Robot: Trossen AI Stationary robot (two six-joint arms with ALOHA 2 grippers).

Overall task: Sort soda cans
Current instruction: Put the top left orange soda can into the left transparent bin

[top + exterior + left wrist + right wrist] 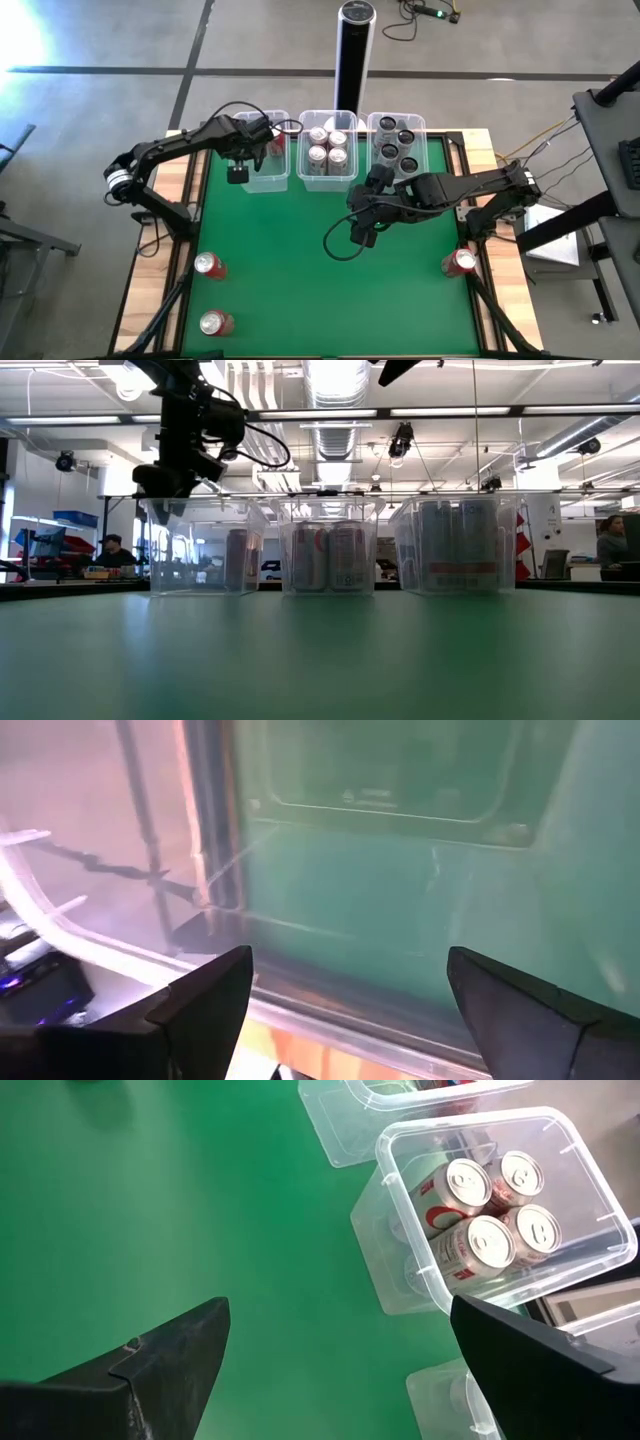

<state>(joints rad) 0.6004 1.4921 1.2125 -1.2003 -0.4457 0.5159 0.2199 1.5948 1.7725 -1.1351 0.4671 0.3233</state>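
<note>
Over the left tub (pixel 262 158) the left gripper (pixel 238 172) is hanging wide open and empty, while the right gripper (pixel 362 232), also open and empty, is hovering near the middle tub of cans.

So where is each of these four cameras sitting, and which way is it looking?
High view: overhead, straight down on the green table; both arms show.
Low view: table height, facing three tubs; left arm above the left tub.
Left wrist view: on the left arm, looking into that tub; its open jaws show.
Right wrist view: on the right arm, looking down at the middle tub; open jaws.
High and right wrist views share the silver cans.
</note>
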